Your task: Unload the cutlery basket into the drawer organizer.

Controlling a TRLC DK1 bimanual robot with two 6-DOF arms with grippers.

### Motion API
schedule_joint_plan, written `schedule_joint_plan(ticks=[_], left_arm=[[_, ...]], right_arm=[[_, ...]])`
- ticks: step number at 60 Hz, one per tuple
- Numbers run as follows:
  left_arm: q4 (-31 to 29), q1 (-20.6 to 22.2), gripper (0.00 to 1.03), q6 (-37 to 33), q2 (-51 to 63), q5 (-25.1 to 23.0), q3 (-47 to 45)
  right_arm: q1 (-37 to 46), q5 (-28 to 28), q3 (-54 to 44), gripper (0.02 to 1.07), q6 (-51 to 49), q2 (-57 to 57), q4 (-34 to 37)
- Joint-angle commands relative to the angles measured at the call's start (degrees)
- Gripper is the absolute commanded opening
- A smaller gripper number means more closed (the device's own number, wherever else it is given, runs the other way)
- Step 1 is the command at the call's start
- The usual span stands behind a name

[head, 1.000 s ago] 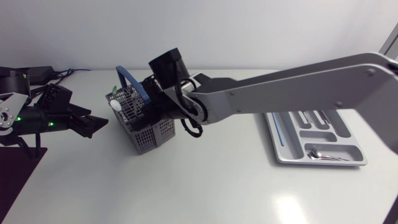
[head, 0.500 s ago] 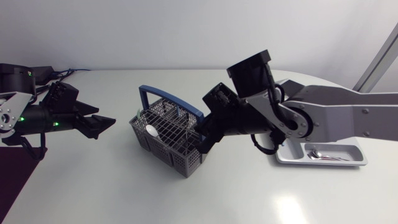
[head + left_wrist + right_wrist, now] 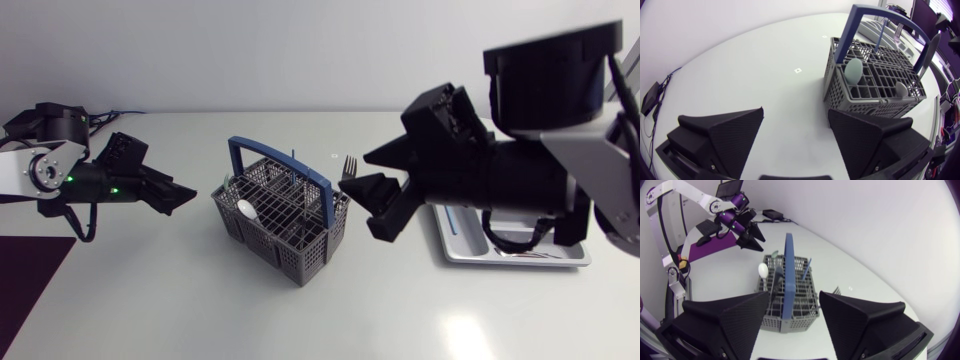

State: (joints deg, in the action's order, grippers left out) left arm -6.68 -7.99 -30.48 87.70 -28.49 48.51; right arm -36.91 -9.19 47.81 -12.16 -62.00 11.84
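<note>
Left gripper [image 3: 796, 111] and right gripper [image 3: 794, 297] gape empty, flanking the grey plastic lattice basket [image 3: 290, 245]; its blue arched handle [image 3: 280, 160] runs diagonally, and the steel fork [image 3: 349, 165] stands tines-up.

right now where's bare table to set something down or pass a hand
Widest: the bare table in front of the cutlery basket, to the table's near edge. Also the strip behind the basket. Crowded: between basket and drawer organizer, where the right jaws hang open by a fork.

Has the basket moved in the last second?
No. In the head view the basket sits where it was, and so does the organizer.
</note>
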Motion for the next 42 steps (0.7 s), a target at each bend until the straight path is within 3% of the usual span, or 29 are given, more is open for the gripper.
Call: schedule_joint_plan(ticks=[1, 4, 6, 12, 42], left_arm=[[1.4, 0.52, 0.76, 0.07, 4.58, -0.6, 3.17], [1.58, 0.96, 0.69, 0.07, 6.17, -0.6, 4.13], [1.58, 1.31, 0.6, 0.07, 7.48, -0.78, 5.1], [1.93, 2.8, 0.51, -0.02, 10.12, -2.18, 6.51], [0.7, 11.68, 0.49, -0.19, 9.59, -2.18, 4.49]], right_arm=[[1.84, -0.21, -5.98, 0.4, -1.28, 0.47, 0.21], [2.98, -1.44, -7.91, 0.24, -1.28, 0.91, -1.02], [4.03, -2.94, -9.05, 0.22, -1.28, 0.91, -1.55], [5.09, -4.26, -11.69, 0.19, -0.84, -1.55, -5.07], [2.89, -5.75, -9.58, 0.18, 2.76, -24.05, -21.59]])
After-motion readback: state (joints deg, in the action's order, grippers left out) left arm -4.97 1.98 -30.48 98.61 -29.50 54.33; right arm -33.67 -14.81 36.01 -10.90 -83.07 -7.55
